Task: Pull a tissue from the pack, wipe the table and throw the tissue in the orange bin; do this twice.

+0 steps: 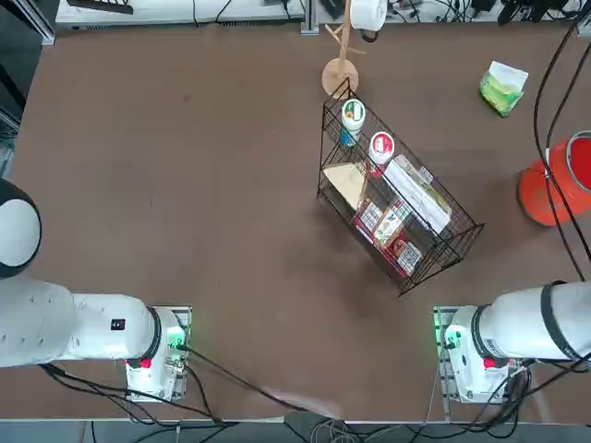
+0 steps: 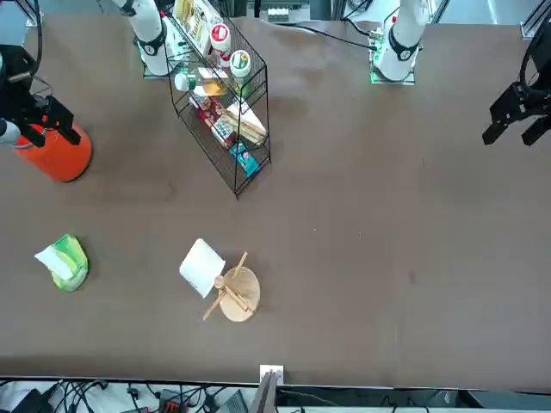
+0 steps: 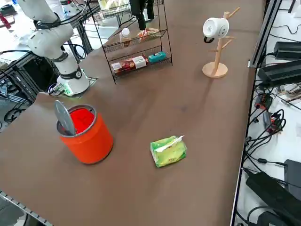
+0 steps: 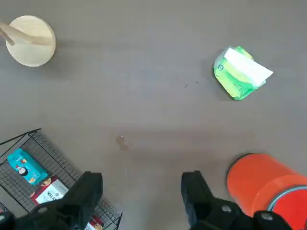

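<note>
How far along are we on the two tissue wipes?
Nothing looks done: the green pack lies untouched with its tissue tuft in place, and no loose tissue shows on the table. The right gripper hangs open and empty, high above the table beside the orange bin. Both pulls, wipes and throws remain.

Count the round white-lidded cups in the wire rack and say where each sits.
2. Both stand on the black wire rack's top shelf, at its end nearest the wooden stand: a green-labelled cup and a red-labelled cup beside it. Others may be hidden lower down.
</note>
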`<state>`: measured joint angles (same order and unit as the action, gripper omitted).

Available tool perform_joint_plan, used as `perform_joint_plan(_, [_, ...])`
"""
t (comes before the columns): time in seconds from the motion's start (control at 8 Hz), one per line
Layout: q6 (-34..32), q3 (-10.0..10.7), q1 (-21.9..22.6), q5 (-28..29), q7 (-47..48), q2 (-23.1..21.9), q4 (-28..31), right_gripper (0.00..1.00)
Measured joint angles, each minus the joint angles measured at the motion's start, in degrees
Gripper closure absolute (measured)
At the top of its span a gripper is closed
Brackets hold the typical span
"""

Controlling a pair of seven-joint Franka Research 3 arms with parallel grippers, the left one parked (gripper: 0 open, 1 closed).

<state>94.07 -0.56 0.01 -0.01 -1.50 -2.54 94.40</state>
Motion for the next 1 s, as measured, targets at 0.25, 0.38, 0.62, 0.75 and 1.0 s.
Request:
perform_joint_plan(0.25, [0.7,0.0,0.0,-0.2,-0.9,0.1,0.0,0.00])
perform_joint_plan(0.38, [2.0,0.1,-0.1,-0.5,-3.5,0.6,0.0,0.00])
perform_joint_plan(0.62, [6.0,0.8,-1.6,-0.8,-12.9,3.6,0.1,0.00])
perform_joint_plan(0.75, [8.8,1.0,-2.9,-0.8,-16.5,6.1,0.1,0.00])
perform_joint_plan(1.0, [14.4,1.1,-5.4,-0.8,-23.9,12.1,-0.2,0.00])
